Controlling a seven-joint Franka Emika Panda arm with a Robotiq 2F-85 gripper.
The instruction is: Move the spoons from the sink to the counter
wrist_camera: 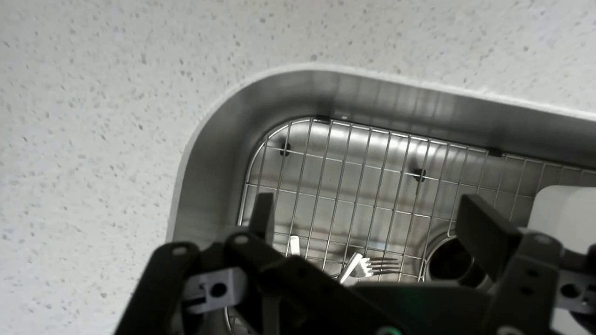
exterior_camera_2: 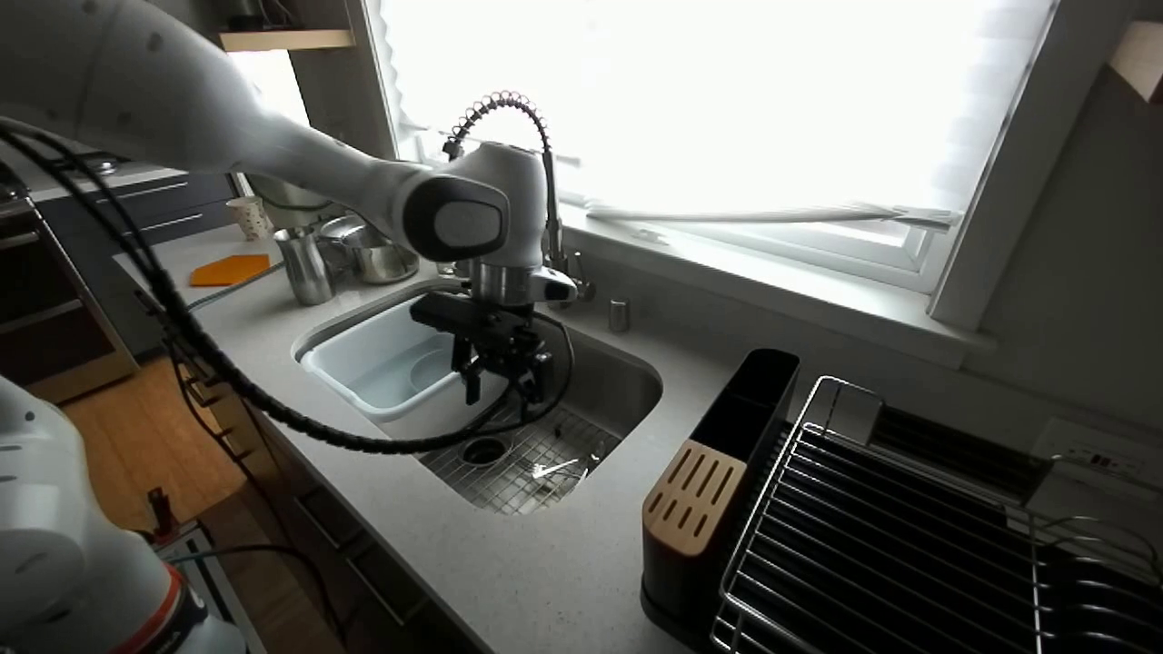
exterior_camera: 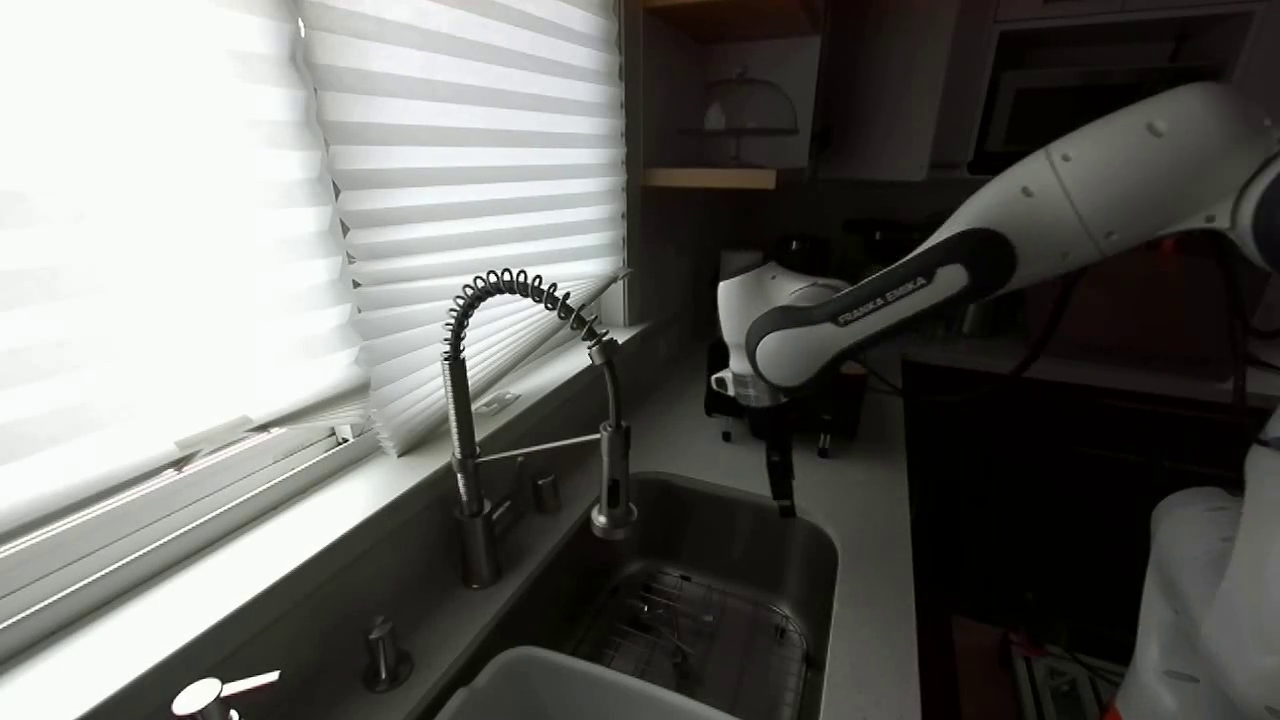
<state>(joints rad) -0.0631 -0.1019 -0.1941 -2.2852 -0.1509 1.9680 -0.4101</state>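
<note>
The steel sink (exterior_camera_2: 627, 386) with its wire grid shows in both exterior views (exterior_camera: 740, 535) and in the wrist view (wrist_camera: 456, 109). Several thin utensils (exterior_camera_2: 556, 469) lie on the grid. In the wrist view I see a fork (wrist_camera: 379, 266), a pale handle (wrist_camera: 350, 268) across its neck and a handle end (wrist_camera: 294, 245); whether these handles belong to spoons I cannot tell, since my gripper hides the rest. The pale speckled counter (wrist_camera: 93, 116) surrounds the sink. My gripper (wrist_camera: 372, 216) is open and empty, above the sink (exterior_camera_2: 504, 386), apart from the utensils.
A pale plastic tub (exterior_camera_2: 350, 395) fills one end of the sink. The spring faucet (exterior_camera: 460, 430) stands at the window side, its spray head (exterior_camera: 612, 480) over the sink. A black holder with a wooden top (exterior_camera_2: 695, 495) and a wire rack (exterior_camera_2: 890, 545) stand on the counter.
</note>
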